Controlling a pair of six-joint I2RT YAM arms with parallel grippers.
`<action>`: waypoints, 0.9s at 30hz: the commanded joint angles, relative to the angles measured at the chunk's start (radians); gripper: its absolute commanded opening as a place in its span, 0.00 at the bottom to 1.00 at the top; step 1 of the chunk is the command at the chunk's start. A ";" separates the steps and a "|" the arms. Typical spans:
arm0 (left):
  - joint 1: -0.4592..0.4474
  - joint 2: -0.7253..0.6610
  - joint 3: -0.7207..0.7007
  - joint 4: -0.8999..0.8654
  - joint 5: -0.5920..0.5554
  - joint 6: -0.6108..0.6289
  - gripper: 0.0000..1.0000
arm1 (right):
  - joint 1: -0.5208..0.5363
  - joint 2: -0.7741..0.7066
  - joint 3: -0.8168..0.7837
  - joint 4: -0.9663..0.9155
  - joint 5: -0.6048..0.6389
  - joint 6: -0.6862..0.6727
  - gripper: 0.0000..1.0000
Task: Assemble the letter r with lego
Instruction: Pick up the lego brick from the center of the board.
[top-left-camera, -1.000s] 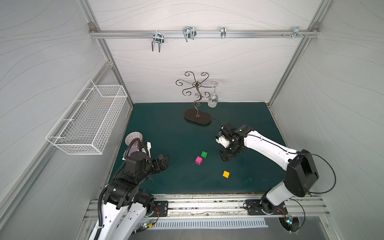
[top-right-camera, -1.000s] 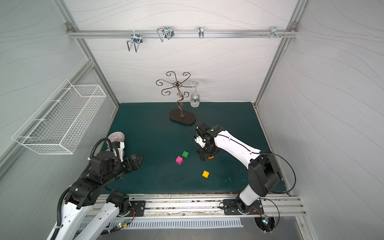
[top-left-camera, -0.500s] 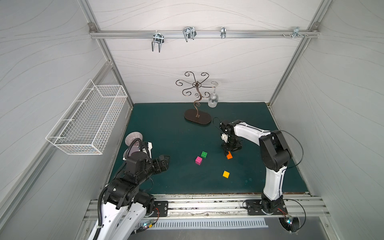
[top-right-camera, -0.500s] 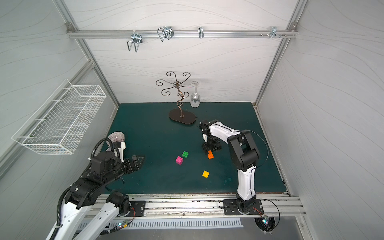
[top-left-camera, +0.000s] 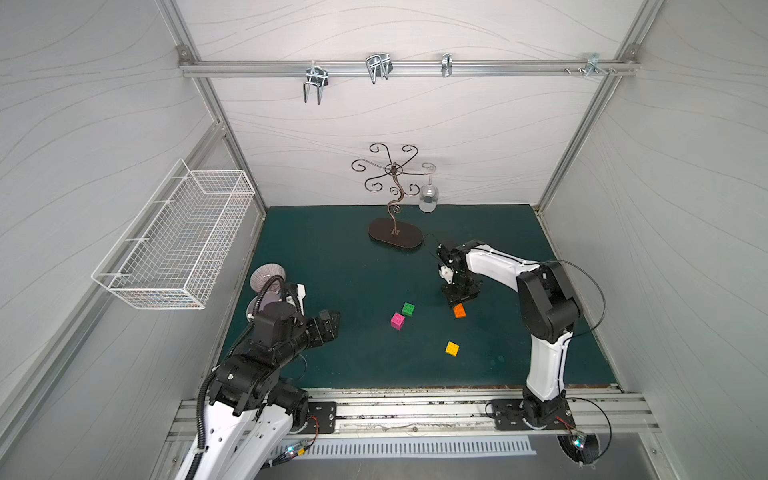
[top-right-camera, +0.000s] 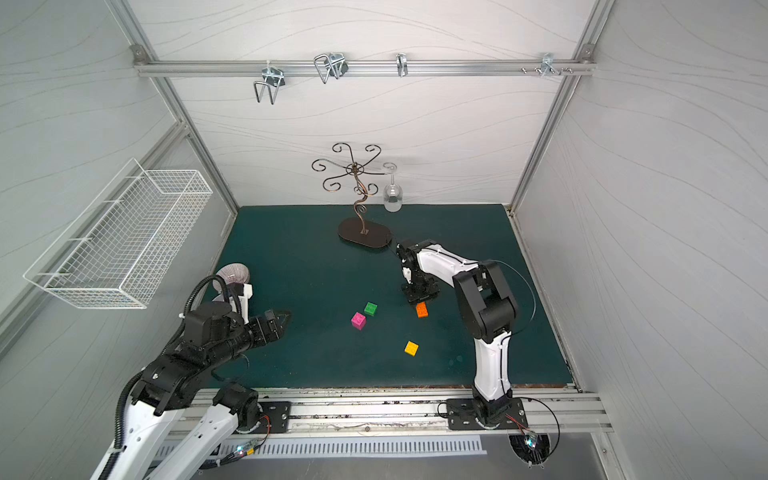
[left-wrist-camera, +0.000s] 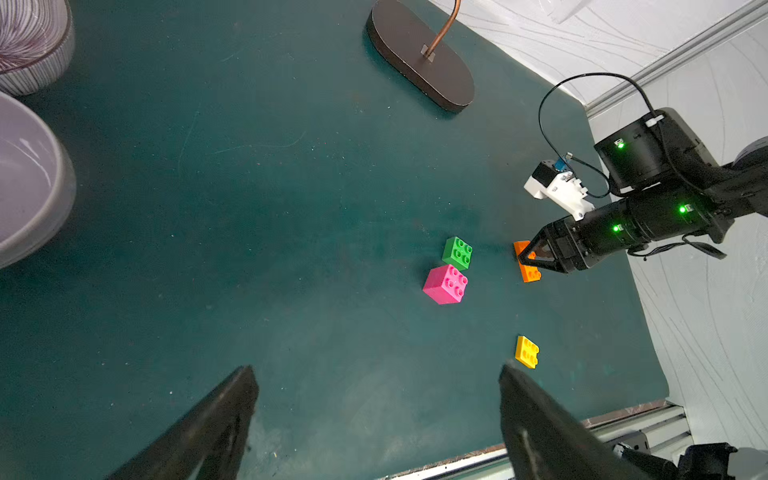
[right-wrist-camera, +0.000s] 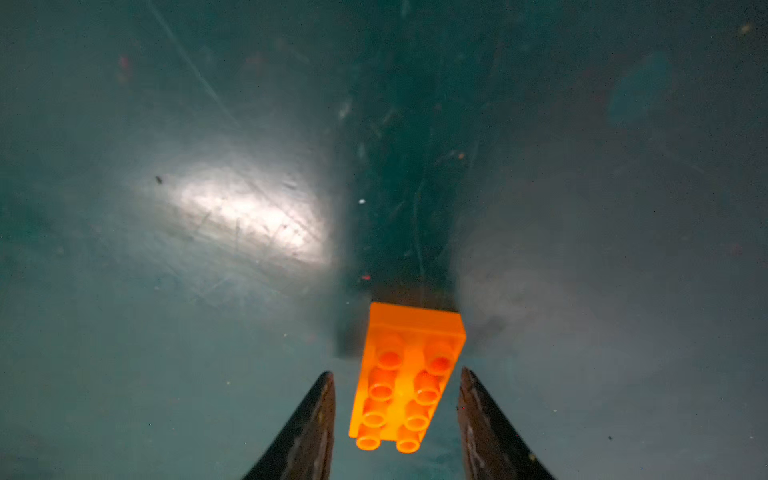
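Observation:
Four lego bricks lie apart on the green mat (top-left-camera: 332, 257), none joined, so no letter r is in view. They are green (top-left-camera: 408, 308), pink (top-left-camera: 397, 321), yellow (top-left-camera: 452, 348) and a longer orange brick (top-left-camera: 459, 310). My right gripper (right-wrist-camera: 397, 372) points down at the mat with its fingers on either side of the orange brick (right-wrist-camera: 415, 328). A narrow gap shows on each side, so it is open and not gripping. In a top view the right gripper (top-right-camera: 420, 296) hides the brick's far end. My left gripper (left-wrist-camera: 376, 370) hovers wide open and empty at the near left.
Two purple bowls (top-left-camera: 268, 274) stand at the left edge behind my left arm. A metal glass stand (top-left-camera: 395, 239) with a hanging wine glass (top-left-camera: 428, 195) is at the back. A wire basket (top-left-camera: 178, 245) hangs on the left wall.
My right arm has folded and swung its gripper down over the orange brick, and its jaws have narrowed around it. The left arm and the other bricks have not moved.

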 joint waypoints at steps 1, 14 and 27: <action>-0.004 -0.004 0.001 0.047 -0.011 -0.007 0.94 | 0.007 0.005 -0.021 -0.014 -0.001 0.018 0.49; -0.006 -0.005 0.002 0.045 -0.013 -0.009 0.94 | 0.010 -0.012 -0.038 -0.026 0.006 0.025 0.40; -0.006 -0.006 0.001 0.047 -0.013 -0.009 0.94 | 0.097 -0.044 -0.030 -0.058 0.003 0.000 0.00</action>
